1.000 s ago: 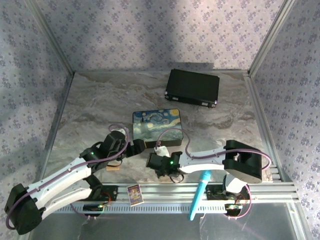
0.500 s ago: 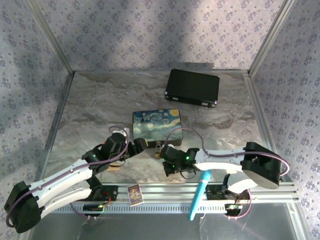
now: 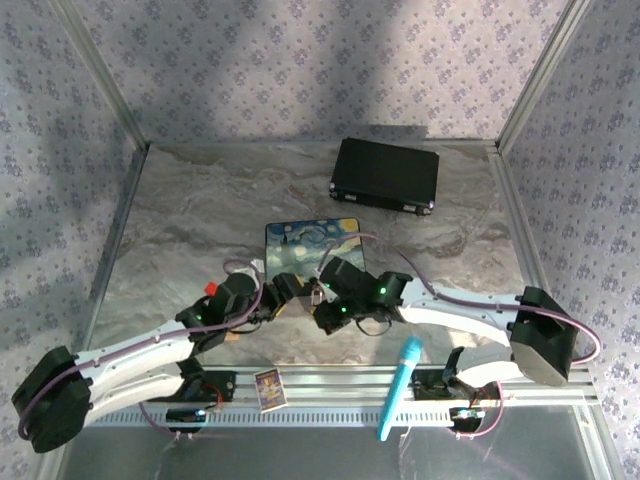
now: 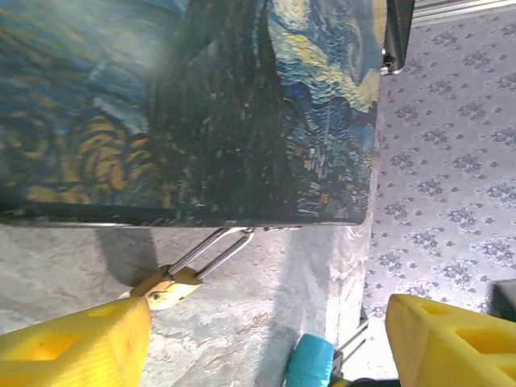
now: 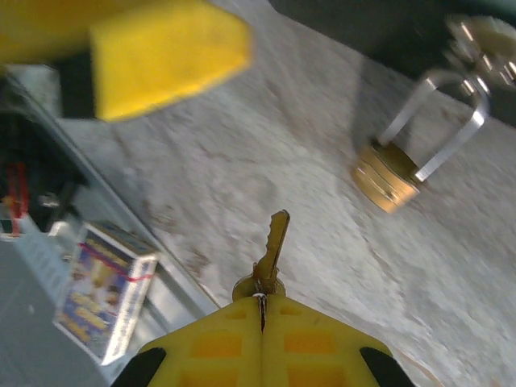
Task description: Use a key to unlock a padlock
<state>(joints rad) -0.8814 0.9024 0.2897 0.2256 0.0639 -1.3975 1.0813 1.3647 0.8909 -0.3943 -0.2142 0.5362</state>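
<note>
A painted tin (image 3: 300,238) with a swirling night-sky lid sat mid-worktop (image 3: 190,210). A black case (image 3: 385,175) lay at its 1 o'clock, a small gap away. On the near rail, a teal pen (image 3: 400,385) lay at 5 o'clock and a small card box (image 3: 268,387) at 6.

Left arm (image 3: 130,350) and right arm (image 3: 460,306): white link shells, black joint housings, green LEDs. Lilac cables loop alongside; biggest housings at 8 and 4 o'clock. Fingers (image 4: 72,347) blocky yellow.
</note>
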